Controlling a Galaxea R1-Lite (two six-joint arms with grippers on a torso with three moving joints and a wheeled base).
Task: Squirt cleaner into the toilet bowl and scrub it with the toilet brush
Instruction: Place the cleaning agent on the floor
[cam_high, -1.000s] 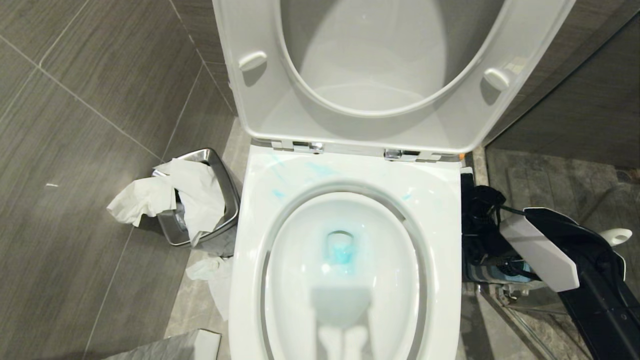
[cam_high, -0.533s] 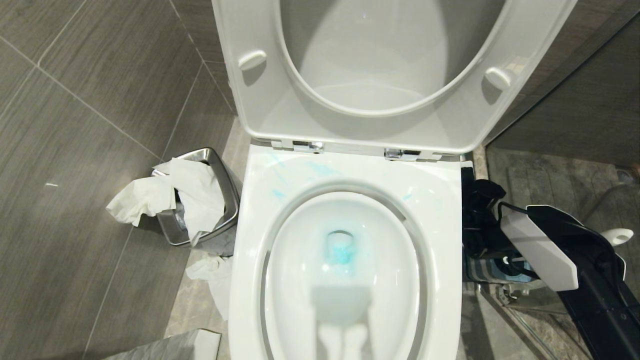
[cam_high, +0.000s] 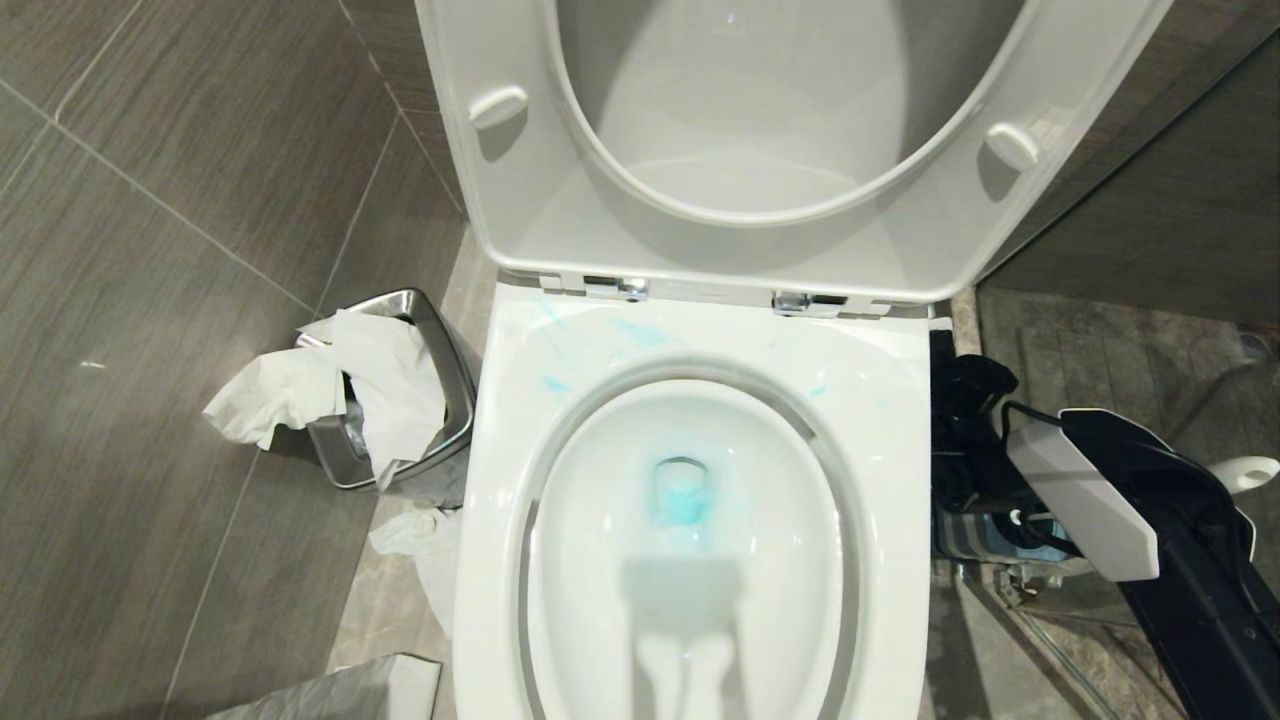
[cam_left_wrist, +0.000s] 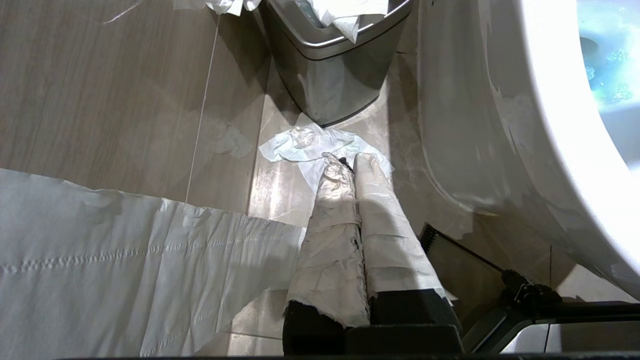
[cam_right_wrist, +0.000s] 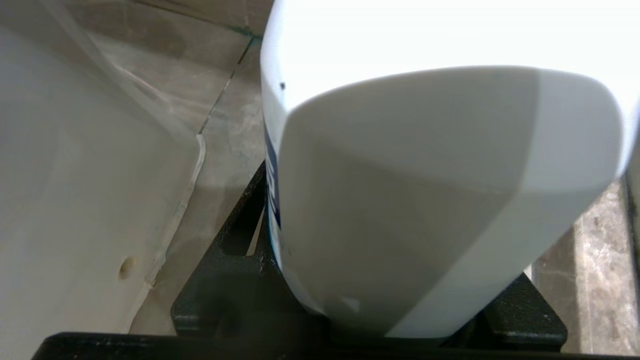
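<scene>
The toilet bowl (cam_high: 880, 420) stands open, its seat and lid (cam_high: 520, 200) raised. Turquoise cleaner (cam_high: 682, 498) tints the water, and thin smears of it mark the rear rim. To the right of the bowl, low down, my right gripper (cam_high: 965, 430) is shut on a white bottle (cam_right_wrist: 425, 200) with a blue label edge; the bottle fills the right wrist view. Past the arm shows the toilet brush's white rounded handle end (cam_high: 1250, 472); its head is hidden. My left gripper (cam_left_wrist: 350, 162), fingers wrapped in white, is shut and empty above the floor left of the bowl (cam_left_wrist: 500, 125).
A steel bin (cam_high: 440, 400) stuffed with tissue stands left of the bowl. A crumpled tissue (cam_left_wrist: 300, 147) lies on the floor before it, and a white paper sheet (cam_left_wrist: 125, 260) is nearer. A striped blue-grey holder (cam_high: 960, 545) sits under the right arm.
The whole head view has shifted slightly, so the camera moved. My right arm has edged a little up beside the bowl, still holding the bottle. The left gripper stays put.
</scene>
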